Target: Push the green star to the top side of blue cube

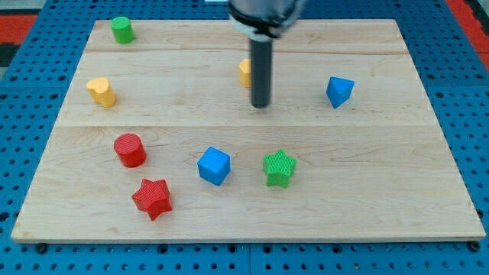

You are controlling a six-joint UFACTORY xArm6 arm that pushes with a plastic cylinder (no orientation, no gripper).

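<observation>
The green star [279, 167] lies on the wooden board, right of the blue cube [213, 165] with a gap between them. My tip [260, 105] is at the end of the dark rod, above both blocks toward the view's top, slightly left of the green star and well apart from it. It touches neither block. A yellow block [244, 72] is partly hidden behind the rod.
A blue block [339, 91] sits at the right. A red cylinder [130, 150] and a red star [152, 198] lie at the lower left. A yellow block [101, 91] is at the left and a green cylinder [121, 30] at the top left.
</observation>
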